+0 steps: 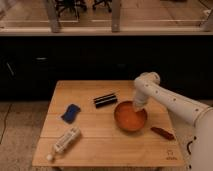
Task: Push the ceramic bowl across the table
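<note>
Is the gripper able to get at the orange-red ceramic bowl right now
Probably yes: the gripper hangs at the far right rim of the orange-red ceramic bowl, with nothing between them; whether it touches is unclear. The black box lies apart to the left.

The table (107,147) carries a bowl (130,116) right of centre. The white arm reaches in from the right and bends down, so the gripper (137,106) sits at the bowl's far right rim. A black bar (105,100) lies just left of the bowl, a blue sponge (71,113) farther left, a white bottle (64,141) on its side near the front left, and a small reddish object (162,132) right of the bowl.
</note>
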Available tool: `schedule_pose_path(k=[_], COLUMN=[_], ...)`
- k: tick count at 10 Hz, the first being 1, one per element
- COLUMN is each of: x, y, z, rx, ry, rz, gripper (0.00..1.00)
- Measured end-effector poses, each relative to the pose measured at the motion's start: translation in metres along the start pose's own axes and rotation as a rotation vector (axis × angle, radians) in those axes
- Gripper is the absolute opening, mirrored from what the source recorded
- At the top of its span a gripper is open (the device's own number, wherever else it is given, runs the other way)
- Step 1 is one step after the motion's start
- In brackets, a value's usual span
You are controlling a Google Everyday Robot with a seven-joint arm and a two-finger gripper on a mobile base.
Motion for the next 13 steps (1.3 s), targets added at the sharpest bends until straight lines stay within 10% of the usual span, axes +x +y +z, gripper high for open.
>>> schedule_pose_path(k=[13], x=[0.012], y=[-0.005], z=[-0.005], rx=[0.002], ry=[0.021], rz=[-0.017], gripper=[0.03])
